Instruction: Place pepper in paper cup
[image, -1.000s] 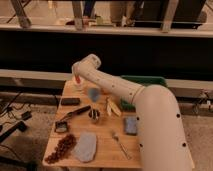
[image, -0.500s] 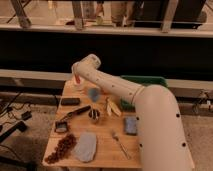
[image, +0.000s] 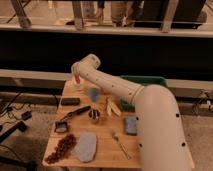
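A small wooden table (image: 102, 150) stands before a dark low wall, with window frames along the top of the room behind it. At the table's far left corner the gripper (image: 76, 80) hangs down from the arm's white wrist. The pepper (image: 77, 79), a slim red-orange sliver, shows right at the fingers, though whether they are closed on it cannot be told from here. Directly beneath sits the paper cup (image: 77, 86), pale and short, so the pepper is just over its mouth, presumably so it can drop straight in.

Outward from there lie a blue-grey cup (image: 93, 93), a black flat object (image: 70, 101), a dark-handled tool (image: 76, 112), and a small dark metal cup (image: 94, 116). A banana (image: 113, 107) lies to the right of these. Nearer are a blue sponge (image: 131, 125), a fork (image: 119, 142), a grey cloth (image: 86, 147) and a cluster of dark red grapes (image: 60, 149). A green bin (image: 150, 81) lies behind the arm's thick white forearm (image: 160, 125), which crosses the table's right side to reach the corner.
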